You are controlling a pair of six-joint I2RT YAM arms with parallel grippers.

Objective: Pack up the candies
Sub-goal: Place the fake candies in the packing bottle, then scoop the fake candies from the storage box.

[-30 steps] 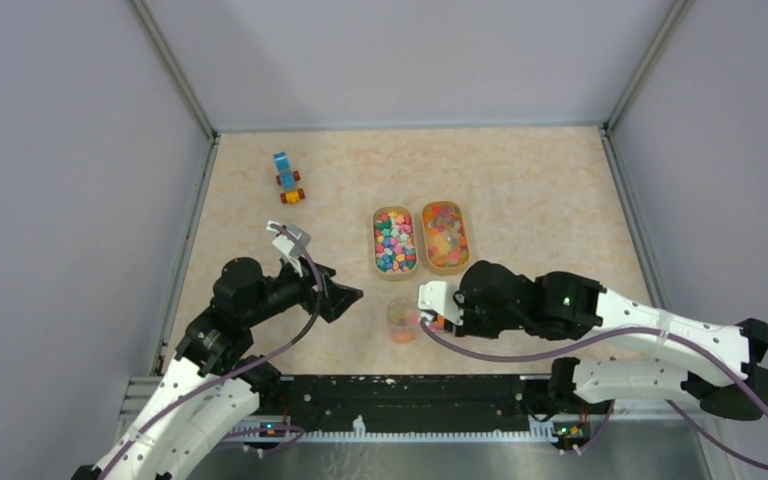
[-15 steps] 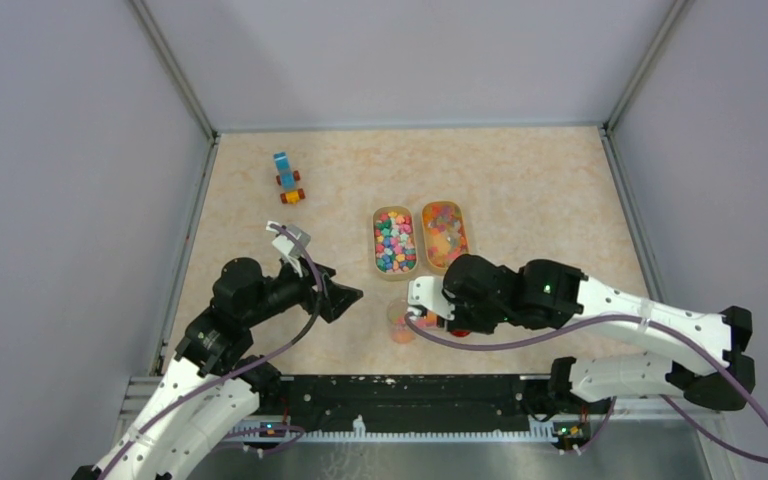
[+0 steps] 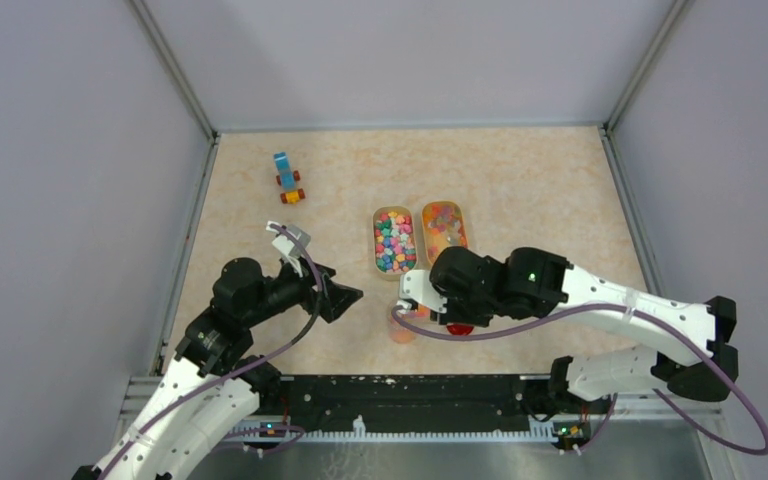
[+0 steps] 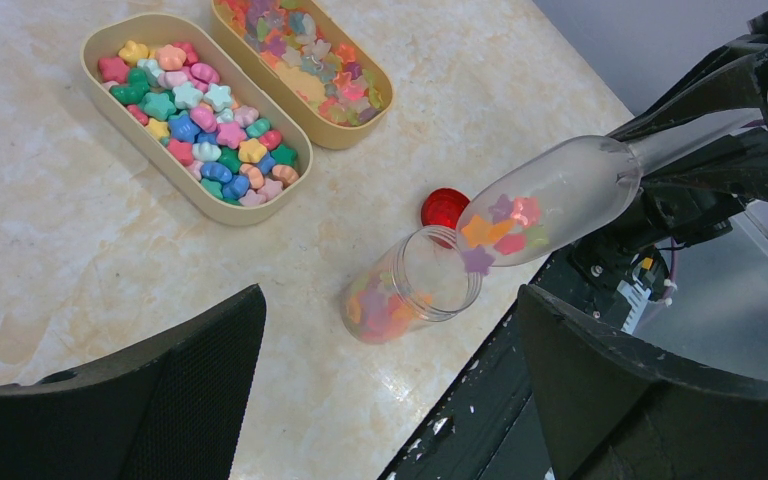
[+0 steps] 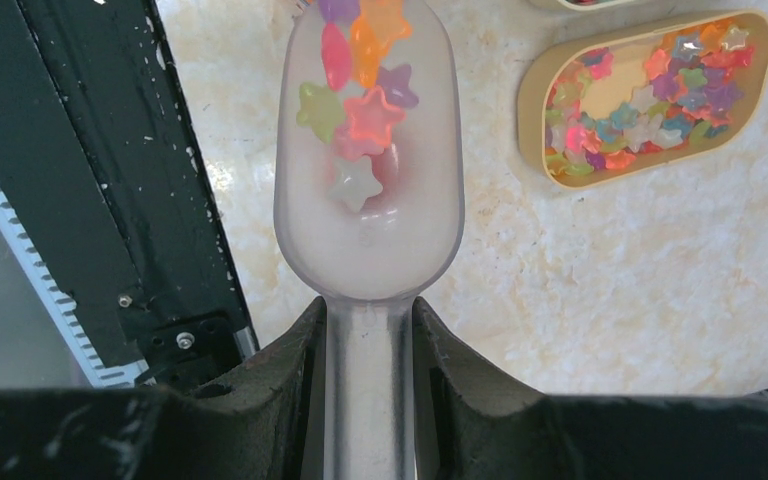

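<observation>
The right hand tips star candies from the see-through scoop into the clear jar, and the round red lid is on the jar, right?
No. The round red lid lies on the table beside the clear plastic jar, whose mouth is open, as the left wrist view shows. The right hand does tip star candies from the see-through scoop.

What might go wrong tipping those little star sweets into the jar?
The translucent plastic scoop looks about as wide as the mouth of the small clear jar, so star-shaped candies may spill onto the table. Nothing grips the jar, so a nudge from the scoop might topple it.
</observation>
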